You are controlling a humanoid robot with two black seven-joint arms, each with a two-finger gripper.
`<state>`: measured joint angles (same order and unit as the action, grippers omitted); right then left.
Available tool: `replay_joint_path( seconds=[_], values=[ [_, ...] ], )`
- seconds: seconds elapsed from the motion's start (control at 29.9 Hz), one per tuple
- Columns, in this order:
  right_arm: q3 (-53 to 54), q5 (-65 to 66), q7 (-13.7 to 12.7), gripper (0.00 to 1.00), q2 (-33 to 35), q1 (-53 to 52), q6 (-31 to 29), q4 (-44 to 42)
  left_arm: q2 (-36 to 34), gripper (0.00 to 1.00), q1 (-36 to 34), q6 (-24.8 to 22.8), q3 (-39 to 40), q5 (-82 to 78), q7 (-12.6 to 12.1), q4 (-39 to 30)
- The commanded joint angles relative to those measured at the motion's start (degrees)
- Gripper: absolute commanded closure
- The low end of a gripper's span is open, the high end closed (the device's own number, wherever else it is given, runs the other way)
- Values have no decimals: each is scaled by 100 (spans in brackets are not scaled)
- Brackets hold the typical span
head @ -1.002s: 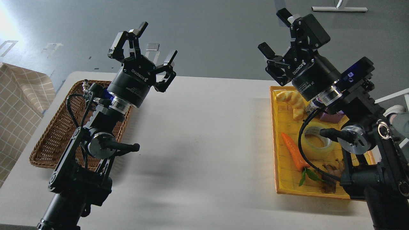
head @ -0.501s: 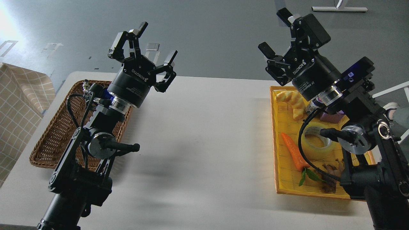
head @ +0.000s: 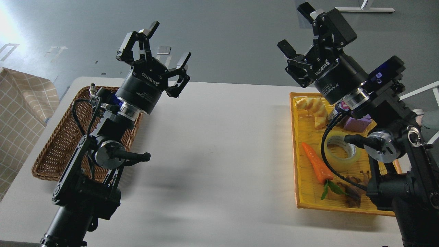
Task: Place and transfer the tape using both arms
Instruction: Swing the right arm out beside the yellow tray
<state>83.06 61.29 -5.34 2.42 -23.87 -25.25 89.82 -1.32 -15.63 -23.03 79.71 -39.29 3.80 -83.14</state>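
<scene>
The tape (head: 343,153), a translucent yellow roll with a grey-white core, lies flat in the yellow tray (head: 297,147) at the right, partly hidden by my right arm's cable and joint. My right gripper (head: 297,26) is open and empty, raised high above the tray's far end. My left gripper (head: 166,44) is open and empty, raised above the table's far left, beside the wicker basket (head: 58,147).
The yellow tray also holds a carrot (head: 316,166), a yellow corn-like piece (head: 313,109), a purple block (head: 357,123) and a brown item (head: 353,187). The brown wicker basket sits at the table's left edge. A checked cloth (head: 20,113) hangs further left.
My right arm has lifted slightly up, uncovering more of the tape and the purple block. My left gripper has barely moved.
</scene>
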Motion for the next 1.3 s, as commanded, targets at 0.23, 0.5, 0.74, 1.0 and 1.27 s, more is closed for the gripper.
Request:
replay_joint_path(
  seconds=[0.23, 0.5, 0.74, 1.0, 1.27],
  values=[
    [-44, 76, -2, 0, 1700, 119, 38, 97, 0, 2, 7, 0, 1, 0, -2, 0],
    [-62, 822, 7, 0, 2797, 382, 11, 202, 0, 2, 51, 0, 1, -18, -2, 0],
    [-62, 1973, 60, 0, 3212, 778, 11, 334, 9, 2, 51, 9, 1, -18, 7, 0],
    [-79, 2949, 401, 0, 3633, 1147, 3, 396, 0, 2, 60, -9, 9, 0, 16, 9],
    [43, 2933, 1966, 0, 3801, 1454, 29, 361, -9, 2, 60, -9, 27, 0, 16, 9]
  ],
)
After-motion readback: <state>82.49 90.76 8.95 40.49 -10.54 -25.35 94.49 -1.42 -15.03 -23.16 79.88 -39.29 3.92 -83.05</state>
